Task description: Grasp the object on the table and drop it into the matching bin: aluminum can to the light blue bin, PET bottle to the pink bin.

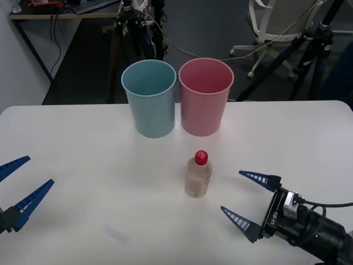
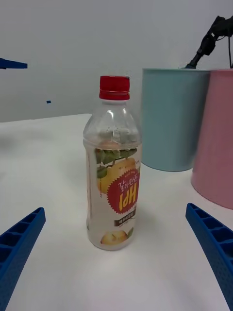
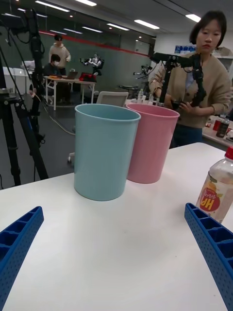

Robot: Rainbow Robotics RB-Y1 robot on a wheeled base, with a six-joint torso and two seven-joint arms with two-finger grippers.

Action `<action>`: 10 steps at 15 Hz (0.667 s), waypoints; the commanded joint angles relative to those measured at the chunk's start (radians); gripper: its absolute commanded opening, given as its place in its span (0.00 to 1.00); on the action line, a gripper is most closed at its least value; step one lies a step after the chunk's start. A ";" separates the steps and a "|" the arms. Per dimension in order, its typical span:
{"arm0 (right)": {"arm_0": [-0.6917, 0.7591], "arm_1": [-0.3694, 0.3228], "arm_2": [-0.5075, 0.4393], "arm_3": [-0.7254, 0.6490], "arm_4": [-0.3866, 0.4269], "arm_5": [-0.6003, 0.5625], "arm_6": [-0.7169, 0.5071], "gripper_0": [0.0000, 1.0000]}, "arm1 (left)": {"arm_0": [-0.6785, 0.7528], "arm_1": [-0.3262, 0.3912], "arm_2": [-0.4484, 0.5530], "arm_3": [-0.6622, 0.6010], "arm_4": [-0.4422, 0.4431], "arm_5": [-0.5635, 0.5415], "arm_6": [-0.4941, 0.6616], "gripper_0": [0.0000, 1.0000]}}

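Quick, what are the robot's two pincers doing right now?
Left pincer: open, holding nothing.
Right pincer: open, holding nothing, pointing at the small clear plastic bottle with a red cap.

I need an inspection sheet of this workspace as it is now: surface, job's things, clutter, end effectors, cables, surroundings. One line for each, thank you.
Surface: white table, smooth, no spills seen.
Job's things: PET bottle upright, red cap on, in front of the pink bin; light blue bin stands beside the pink one, on its left; both upright.
Clutter: nothing seen.
End effectors: right end effector open, low over the table, right of the bottle, not touching it; left end effector open at the table's left edge.
Cables: one black cable at the right wrist; loose cables on the floor behind.
Surroundings: tripods, office chair, a desk behind the table.
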State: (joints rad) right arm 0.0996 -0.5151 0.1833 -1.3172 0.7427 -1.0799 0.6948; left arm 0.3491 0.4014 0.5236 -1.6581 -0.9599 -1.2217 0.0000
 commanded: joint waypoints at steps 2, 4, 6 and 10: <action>-0.069 0.081 0.001 0.073 0.064 0.000 0.000 1.00 | 0.000 0.000 0.000 0.000 0.000 0.000 0.000 1.00; -0.093 0.109 -0.001 0.098 0.090 0.009 0.000 1.00 | 0.000 0.000 0.000 0.000 0.000 0.000 0.000 1.00; -0.104 0.135 0.002 0.099 0.109 0.037 -0.003 1.00 | 0.000 0.000 0.000 0.000 0.000 0.000 0.000 1.00; -0.116 0.185 0.005 0.099 0.152 0.078 -0.012 1.00 | 0.000 0.000 0.000 0.000 0.000 0.000 0.000 1.00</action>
State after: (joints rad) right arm -0.0155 -0.3389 0.1876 -1.2179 0.8881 -1.0092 0.6842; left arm 0.3491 0.4014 0.5236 -1.6581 -0.9599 -1.2217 0.0000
